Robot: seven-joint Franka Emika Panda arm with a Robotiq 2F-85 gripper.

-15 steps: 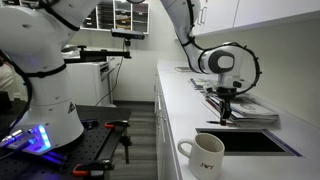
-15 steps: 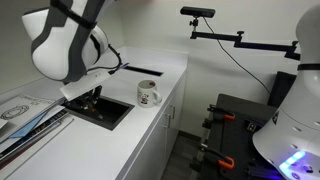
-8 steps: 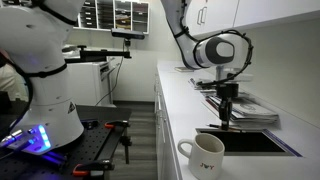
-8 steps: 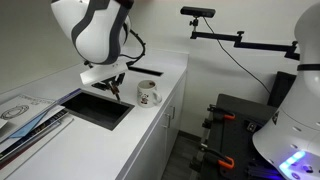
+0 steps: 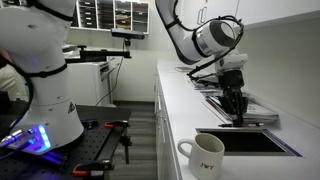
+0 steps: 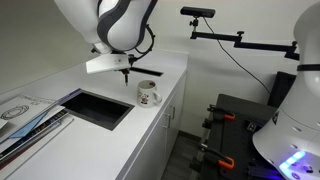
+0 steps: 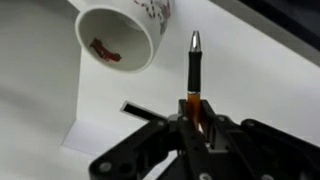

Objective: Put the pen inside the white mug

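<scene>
My gripper (image 7: 197, 118) is shut on the pen (image 7: 194, 72), a thin dark stick with a silver tip that points away from the jaws. In the wrist view the white mug (image 7: 125, 30) lies up and to the left of the pen tip, its mouth open toward the camera. In both exterior views the mug (image 5: 203, 153) (image 6: 148, 93) stands upright near the counter's edge. My gripper (image 6: 128, 72) hangs in the air above the counter, a little short of the mug. In an exterior view my gripper (image 5: 236, 108) is above the recess.
A dark rectangular recess (image 6: 98, 107) (image 5: 250, 141) is sunk into the white counter (image 6: 130, 135). Stacked magazines (image 6: 25, 113) (image 5: 215, 88) lie on the counter beyond the recess. The counter's front edge drops off beside the mug. Another robot base (image 5: 45, 95) stands on a black table.
My gripper has risen from the recess and moved toward the mug with the pen held in it. The mug has not moved.
</scene>
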